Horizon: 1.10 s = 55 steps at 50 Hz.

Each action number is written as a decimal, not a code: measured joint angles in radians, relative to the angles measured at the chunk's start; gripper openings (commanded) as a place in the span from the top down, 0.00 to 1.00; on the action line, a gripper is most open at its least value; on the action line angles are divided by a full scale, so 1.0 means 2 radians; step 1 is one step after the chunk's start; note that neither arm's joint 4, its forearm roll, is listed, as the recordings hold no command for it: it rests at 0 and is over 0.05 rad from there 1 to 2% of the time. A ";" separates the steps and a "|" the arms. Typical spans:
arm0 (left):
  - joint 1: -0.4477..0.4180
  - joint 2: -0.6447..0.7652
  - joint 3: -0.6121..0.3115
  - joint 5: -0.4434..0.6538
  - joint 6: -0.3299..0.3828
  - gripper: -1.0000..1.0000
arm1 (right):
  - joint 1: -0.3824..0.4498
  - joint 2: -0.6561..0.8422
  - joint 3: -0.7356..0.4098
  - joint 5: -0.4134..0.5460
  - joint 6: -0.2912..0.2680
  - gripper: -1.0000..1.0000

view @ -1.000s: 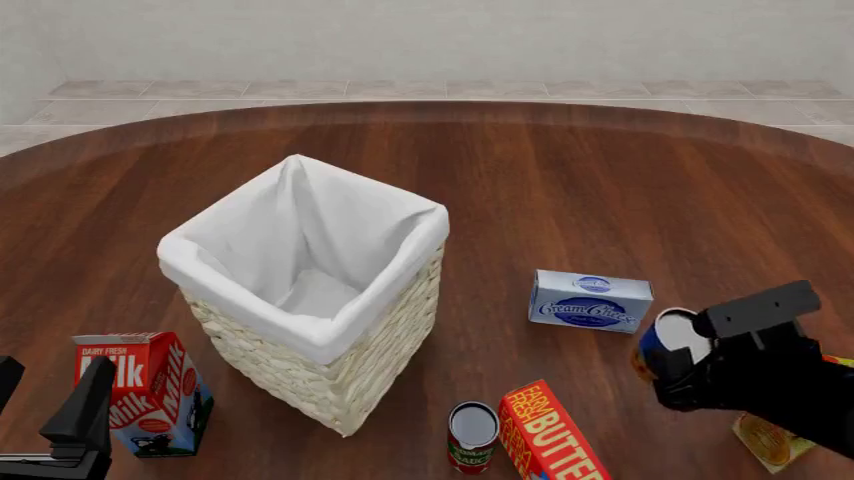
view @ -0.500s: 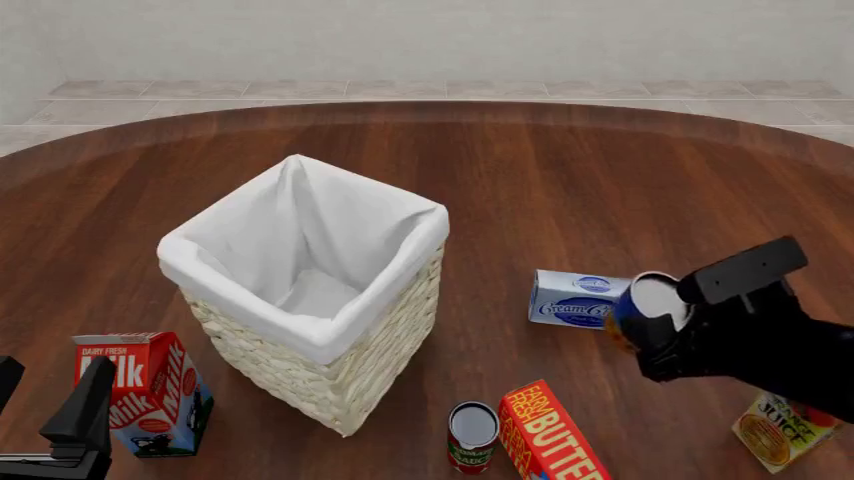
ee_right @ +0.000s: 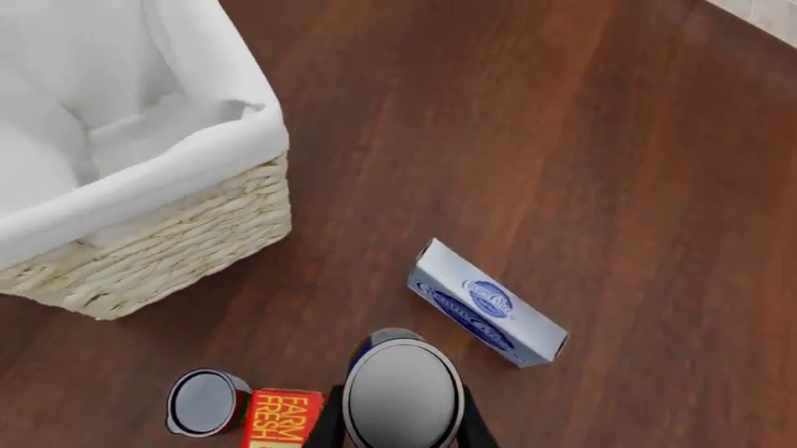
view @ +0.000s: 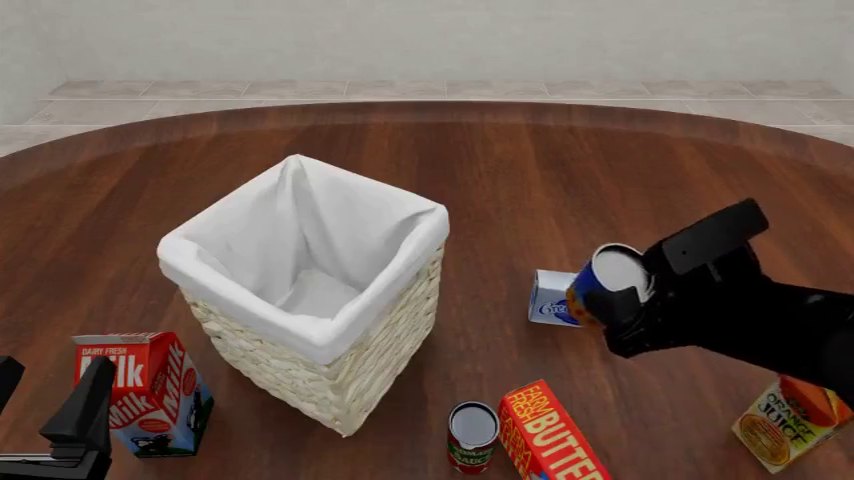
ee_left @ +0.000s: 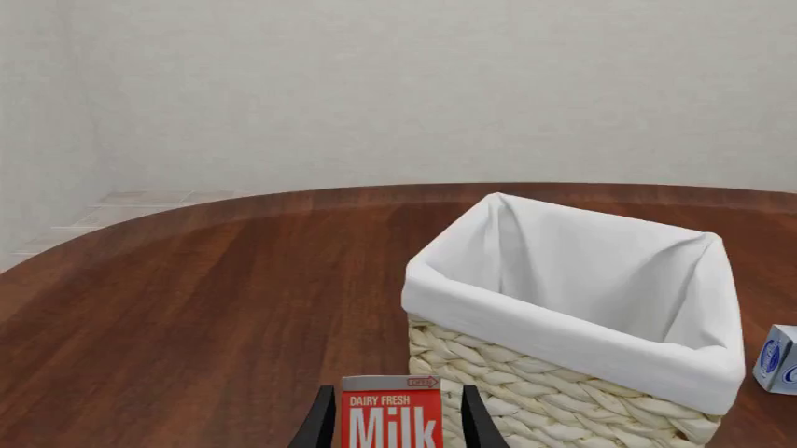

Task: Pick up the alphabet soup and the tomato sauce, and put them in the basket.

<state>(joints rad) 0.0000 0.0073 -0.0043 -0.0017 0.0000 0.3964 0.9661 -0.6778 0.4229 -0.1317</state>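
Hanging above the bench (view: pixel 561 170), the right gripper (view: pixel 622 300) has its fingers pinching the alphabet soup (view: pixel 603 285), the can lifted clear of the wood and tipped so its silver-white top faces up and away from the basket (view: pixel 350 375). In the right wrist view the can's pale lid (ee_right: pixel 401 394) sits right between the two dark fingers (ee_right: pixel 464 415). Just behind and below the can lies the blue-and-white cream cheese box (view: pixel 550 298), partly hidden by it. The basket stands well to the left of the can, its white liner (view: pixel 310 240) folded over the rim. Down front, the tomato sauce (view: pixel 471 436) stands upright on the bench, just beside the red butter box (view: pixel 550 438). An orange juice carton (view: pixel 787 418) lies at the far right. Over on the left, the left gripper (view: pixel 67 440) sits low at the near edge beside the milk carton (view: pixel 144 388); its fingers (ee_left: pixel 473 420) stand spread either side of that carton in the left wrist view, though I can't tell whether they touch it.
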 measured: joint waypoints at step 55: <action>0.000 0.000 0.000 0.000 0.000 0.00 | 0.111 0.093 -0.154 0.020 -0.009 1.00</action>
<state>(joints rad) 0.0000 0.0073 -0.0043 -0.0017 0.0000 0.6174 1.1512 -0.9864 0.4639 -0.1493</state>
